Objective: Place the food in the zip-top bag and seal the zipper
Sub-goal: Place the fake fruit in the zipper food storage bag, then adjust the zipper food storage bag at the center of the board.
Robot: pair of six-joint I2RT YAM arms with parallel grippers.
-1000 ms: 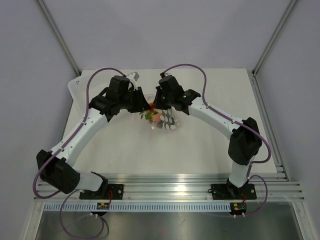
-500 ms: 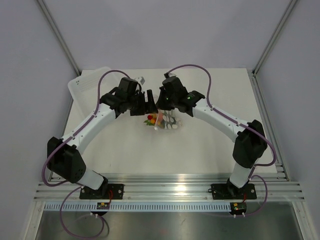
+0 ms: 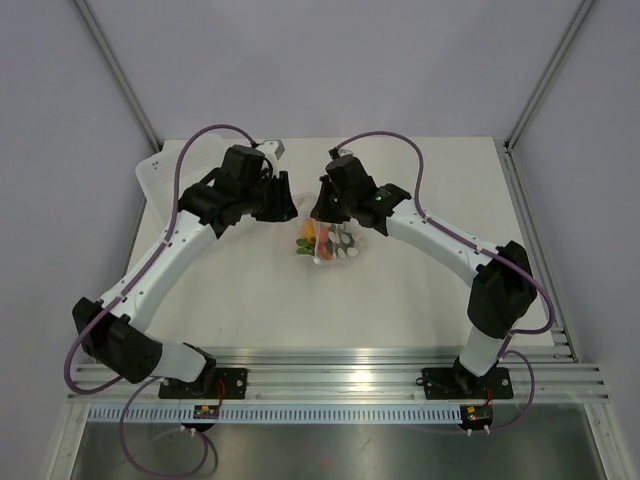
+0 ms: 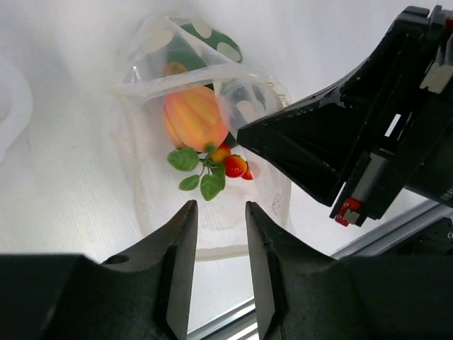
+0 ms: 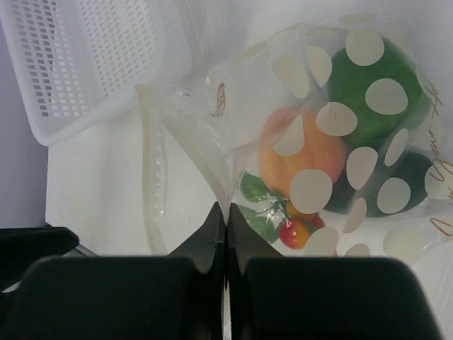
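Note:
The zip-top bag, clear with white dots, lies at the table's middle with its mouth open toward my left arm. Inside it are the orange-pink peach, the green lump and the small red-and-green piece. My right gripper is shut on the bag's mouth edge and holds it up, beside the zipper strip, which is unsealed. My left gripper is open and empty just outside the mouth. It looks in at the peach and the red-and-green piece.
A white perforated tray sits at the back left, close behind the left gripper; it also shows in the right wrist view. The right gripper is close to the left one. An aluminium rail runs along the near edge.
The left gripper has drawn back a little from the bag's mouth. A red piece seen by its fingers one second ago now lies inside the bag. The right gripper keeps its hold.

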